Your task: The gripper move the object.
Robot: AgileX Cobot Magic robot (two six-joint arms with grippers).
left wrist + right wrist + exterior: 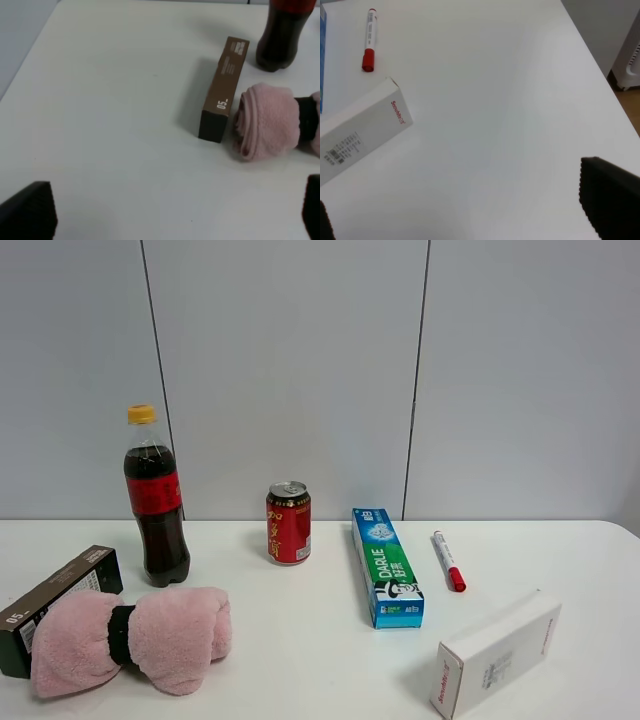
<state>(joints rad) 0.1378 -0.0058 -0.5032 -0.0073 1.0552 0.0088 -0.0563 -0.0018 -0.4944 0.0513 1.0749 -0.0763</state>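
Observation:
The object, a long dark brown carton [55,600] with "05" on its end, lies at the table's far left, with one end against a pink rolled cloth [130,638]. In the left wrist view the carton [223,87] lies on its side beside the cloth [270,122]. My left gripper [170,215] is open and empty, well short of the carton, with only its black fingertips [27,212] showing. My right gripper [465,215] is open and empty near a white carton [360,132]. Neither gripper shows in the exterior view.
A cola bottle [155,500] stands behind the cloth. A red can [288,523], a blue-green toothpaste box [387,567], a red-capped marker [449,561] and the white carton [497,652] sit to the right. The table edge [600,65] runs along its right side.

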